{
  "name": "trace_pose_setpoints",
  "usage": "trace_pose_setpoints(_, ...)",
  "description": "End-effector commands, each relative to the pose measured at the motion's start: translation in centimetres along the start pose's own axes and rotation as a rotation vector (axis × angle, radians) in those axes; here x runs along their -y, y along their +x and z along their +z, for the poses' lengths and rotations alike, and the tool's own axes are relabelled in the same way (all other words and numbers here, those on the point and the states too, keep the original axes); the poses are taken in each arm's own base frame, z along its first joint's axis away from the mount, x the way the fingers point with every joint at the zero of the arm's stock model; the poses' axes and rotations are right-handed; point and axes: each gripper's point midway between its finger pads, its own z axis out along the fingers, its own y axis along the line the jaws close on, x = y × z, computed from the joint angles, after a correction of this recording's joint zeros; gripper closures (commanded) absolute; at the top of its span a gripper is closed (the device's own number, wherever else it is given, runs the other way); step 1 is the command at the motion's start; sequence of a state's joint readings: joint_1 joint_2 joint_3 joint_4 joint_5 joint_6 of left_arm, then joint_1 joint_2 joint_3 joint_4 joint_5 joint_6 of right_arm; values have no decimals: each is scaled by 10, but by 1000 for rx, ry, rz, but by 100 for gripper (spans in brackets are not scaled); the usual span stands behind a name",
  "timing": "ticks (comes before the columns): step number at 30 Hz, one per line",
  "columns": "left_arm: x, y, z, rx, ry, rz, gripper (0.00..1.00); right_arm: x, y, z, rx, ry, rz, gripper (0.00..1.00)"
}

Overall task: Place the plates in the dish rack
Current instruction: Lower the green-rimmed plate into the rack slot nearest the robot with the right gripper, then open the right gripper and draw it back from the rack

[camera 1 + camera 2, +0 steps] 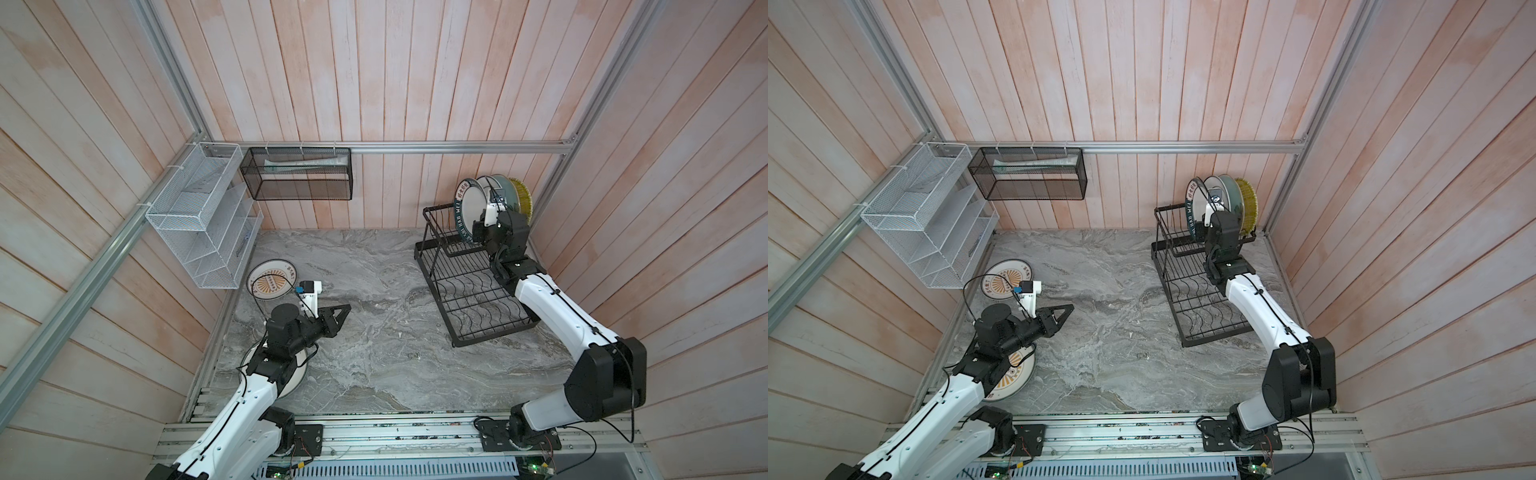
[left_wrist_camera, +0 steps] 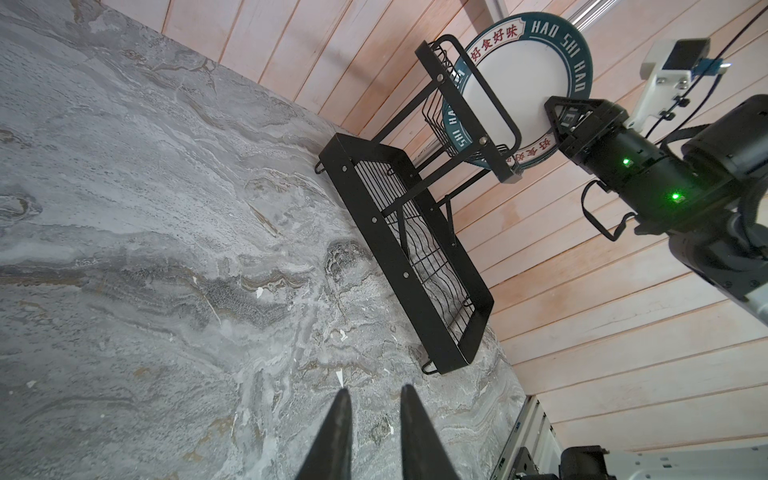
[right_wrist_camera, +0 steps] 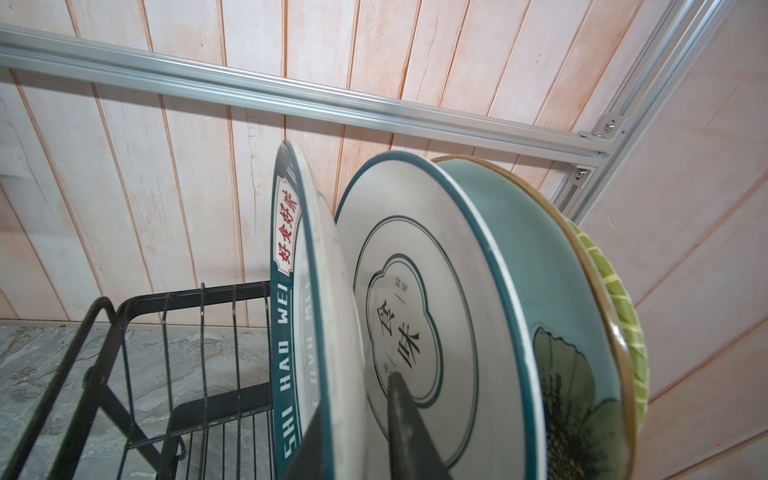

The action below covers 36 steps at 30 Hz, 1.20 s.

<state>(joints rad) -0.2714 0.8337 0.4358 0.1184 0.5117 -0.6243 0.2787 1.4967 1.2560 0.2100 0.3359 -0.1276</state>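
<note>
Four plates stand upright in the upper basket of the black dish rack (image 1: 469,291) (image 3: 199,332): a white one with a dark lettered rim (image 3: 286,291), a white one with a dark ring (image 3: 415,291), a pale teal one (image 3: 540,270) and a yellow woven-look one (image 3: 619,299). My right gripper (image 3: 357,390) (image 1: 480,224) straddles the lettered plate's edge, with a thin gap behind the plate. An orange-sunburst plate (image 1: 272,279) lies flat at the back left. A second sunburst plate (image 1: 1015,376) lies partly under my left arm. My left gripper (image 2: 372,388) (image 1: 347,307) hovers over the counter, slightly open and empty.
A white mesh shelf (image 1: 199,216) and a black mesh box basket (image 1: 299,174) hang on the back-left walls. The rack's lower wavy-wire tray (image 2: 432,266) holds nothing. Wooden walls close in on three sides, and an aluminium rail (image 1: 374,436) runs along the front edge.
</note>
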Motion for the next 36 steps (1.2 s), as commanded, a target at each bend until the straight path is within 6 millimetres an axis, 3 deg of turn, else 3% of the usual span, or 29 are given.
trace_pose_setpoints(1,5,-6,-2,17,3,19,77,3,-24,-4,58,3,-9,84)
trace_pose_setpoints(7,4,-5,-2,14,0,18,77,0,-27,-2,63,-9,-39,86)
trace_pose_setpoints(14,4,-6,-1,16,0,18,77,1,-32,-7,74,-15,-33,68)
trace_pose_setpoints(20,3,-7,0,13,-8,17,77,6,-46,-18,103,-14,-15,60)
trace_pose_setpoints(31,0,-11,4,26,-18,-5,75,22,-80,-57,190,-19,53,53)
trace_pose_setpoints(36,-5,-15,3,48,-49,-20,74,16,-83,-85,198,-110,112,50)
